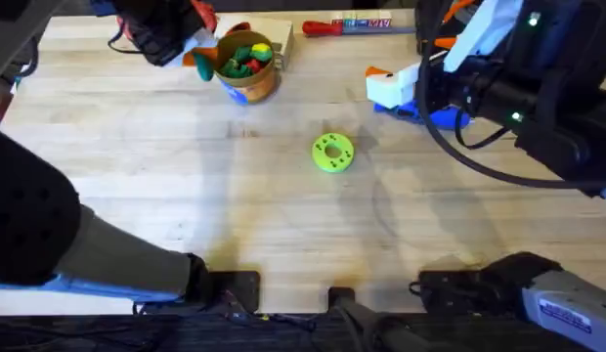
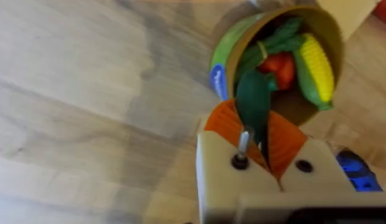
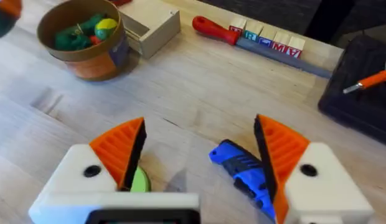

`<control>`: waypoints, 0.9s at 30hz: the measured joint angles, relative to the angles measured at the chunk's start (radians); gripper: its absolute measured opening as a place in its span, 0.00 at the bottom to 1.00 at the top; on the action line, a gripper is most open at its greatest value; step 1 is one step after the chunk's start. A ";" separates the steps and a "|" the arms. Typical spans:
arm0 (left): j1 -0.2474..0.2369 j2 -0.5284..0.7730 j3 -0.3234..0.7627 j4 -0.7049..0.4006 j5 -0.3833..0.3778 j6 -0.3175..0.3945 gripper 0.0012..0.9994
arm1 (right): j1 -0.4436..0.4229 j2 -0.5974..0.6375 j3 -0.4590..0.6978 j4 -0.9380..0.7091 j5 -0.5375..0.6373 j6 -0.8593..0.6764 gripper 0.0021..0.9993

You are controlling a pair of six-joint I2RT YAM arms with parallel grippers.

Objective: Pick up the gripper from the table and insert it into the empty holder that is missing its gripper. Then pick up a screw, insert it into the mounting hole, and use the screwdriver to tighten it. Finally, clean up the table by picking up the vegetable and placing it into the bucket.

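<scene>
While over bucket point(image 2: 277, 68) rim, left gripper point(image 2: 261, 134) seemingly pinches vegetable point(image 2: 252, 99)

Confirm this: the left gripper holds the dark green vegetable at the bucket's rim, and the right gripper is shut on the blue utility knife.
Not quite. In the right wrist view the right gripper is open, and the utility knife lies on the table between its pads. The left gripper does hold the vegetable at the bucket.

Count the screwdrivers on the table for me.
1. The orange-handled screwdriver lies at the right of the right wrist view. Others may be hidden behind the arms.
</scene>
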 joint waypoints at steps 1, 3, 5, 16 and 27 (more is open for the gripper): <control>-0.011 0.002 0.000 0.027 0.010 0.000 0.03 | 0.000 0.000 0.000 0.000 0.000 0.000 0.99; -0.037 0.008 0.000 0.087 0.026 0.000 0.03 | 0.000 0.000 0.000 0.000 0.000 0.000 0.99; -0.073 0.020 0.000 0.157 0.030 0.000 0.13 | 0.000 0.000 0.000 0.000 0.000 0.000 0.99; -0.110 0.067 0.001 0.203 0.029 0.000 0.81 | 0.000 -0.004 0.000 -0.032 0.000 0.000 0.99; -0.198 -0.212 0.065 -0.201 -0.026 0.325 0.82 | -0.047 -0.212 0.262 -0.558 0.000 -0.025 0.99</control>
